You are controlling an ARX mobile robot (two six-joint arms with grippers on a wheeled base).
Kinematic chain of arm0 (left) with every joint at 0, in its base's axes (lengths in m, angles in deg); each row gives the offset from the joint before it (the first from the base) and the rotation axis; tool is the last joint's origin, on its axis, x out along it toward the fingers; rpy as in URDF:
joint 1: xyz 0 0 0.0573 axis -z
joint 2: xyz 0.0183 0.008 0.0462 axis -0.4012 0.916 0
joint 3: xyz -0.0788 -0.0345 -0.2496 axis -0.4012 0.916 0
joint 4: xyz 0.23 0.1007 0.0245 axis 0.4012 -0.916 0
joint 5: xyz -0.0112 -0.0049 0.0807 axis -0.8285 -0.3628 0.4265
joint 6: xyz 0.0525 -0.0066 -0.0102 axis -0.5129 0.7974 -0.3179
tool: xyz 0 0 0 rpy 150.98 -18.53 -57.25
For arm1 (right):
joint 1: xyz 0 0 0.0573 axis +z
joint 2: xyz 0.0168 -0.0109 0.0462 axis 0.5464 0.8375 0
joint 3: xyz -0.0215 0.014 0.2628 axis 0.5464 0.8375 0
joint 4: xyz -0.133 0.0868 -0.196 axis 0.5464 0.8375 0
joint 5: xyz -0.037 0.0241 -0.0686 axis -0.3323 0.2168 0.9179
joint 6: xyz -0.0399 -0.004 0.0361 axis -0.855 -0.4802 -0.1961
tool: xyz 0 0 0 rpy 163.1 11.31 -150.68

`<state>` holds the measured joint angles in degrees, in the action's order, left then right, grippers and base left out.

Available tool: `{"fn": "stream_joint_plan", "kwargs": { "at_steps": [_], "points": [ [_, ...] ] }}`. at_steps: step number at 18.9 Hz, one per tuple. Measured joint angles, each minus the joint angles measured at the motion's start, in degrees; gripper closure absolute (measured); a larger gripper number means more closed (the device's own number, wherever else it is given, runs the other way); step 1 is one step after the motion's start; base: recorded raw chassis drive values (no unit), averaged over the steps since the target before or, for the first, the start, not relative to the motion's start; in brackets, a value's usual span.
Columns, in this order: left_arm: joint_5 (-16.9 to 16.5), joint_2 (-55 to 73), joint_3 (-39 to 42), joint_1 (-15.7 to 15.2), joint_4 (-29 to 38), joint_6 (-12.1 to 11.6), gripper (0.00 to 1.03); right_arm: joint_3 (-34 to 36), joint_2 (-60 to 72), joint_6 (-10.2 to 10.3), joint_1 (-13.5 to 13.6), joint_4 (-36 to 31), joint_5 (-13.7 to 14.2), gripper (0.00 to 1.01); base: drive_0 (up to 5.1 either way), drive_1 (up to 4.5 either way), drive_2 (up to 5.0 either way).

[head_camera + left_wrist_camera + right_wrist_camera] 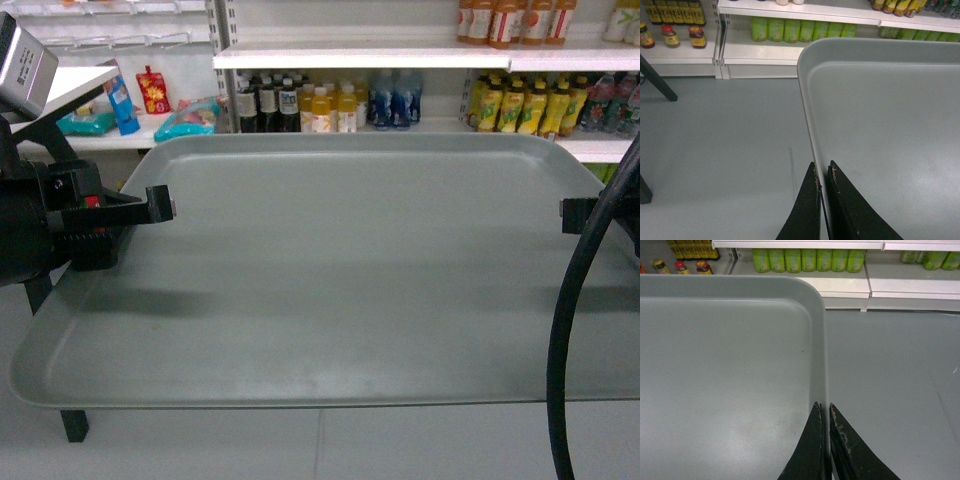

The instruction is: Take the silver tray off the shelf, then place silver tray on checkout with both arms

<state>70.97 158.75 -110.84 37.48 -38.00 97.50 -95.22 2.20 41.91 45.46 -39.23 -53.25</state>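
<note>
Filling most of the head view, the silver tray [330, 270] hangs level in the air above the grey floor [715, 150], held by its two short sides. Behind it, toward 12 o'clock, white shelves [400, 57] carry rows of bottles [320, 103] and yellow drinks [520, 105]; green bottles [807, 260] line a lower board in both wrist views. At 10 o'clock in the head view a corner of the white worktop [75, 85] shows, with a black slanted leg [657, 80] seen from the left wrist.

At 9 o'clock the left tool [823, 172] is pinched onto the tray's raised rim, one finger outside and one inside, the gap between them no wider than the rim itself. At 3 o'clock the right tool [823, 410] grips the opposite rim the same way, nearly closed on the thin edge. A black cable [580, 300] loops down in front of the tray at 4 o'clock. The tray's bottom is bare and smooth, with faint scuffs near its front edge.
</note>
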Motion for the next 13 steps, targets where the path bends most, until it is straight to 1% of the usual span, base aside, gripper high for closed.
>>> {"fn": "stream_joint_plan", "kwargs": {
  "at_steps": [13],
  "points": [
    [0.1,-0.2,0.2,0.1,0.2,0.0,1.0,0.1,-0.2,0.0,0.0,0.1,0.1,0.99,0.0,-4.31,4.4]
  ]
}}
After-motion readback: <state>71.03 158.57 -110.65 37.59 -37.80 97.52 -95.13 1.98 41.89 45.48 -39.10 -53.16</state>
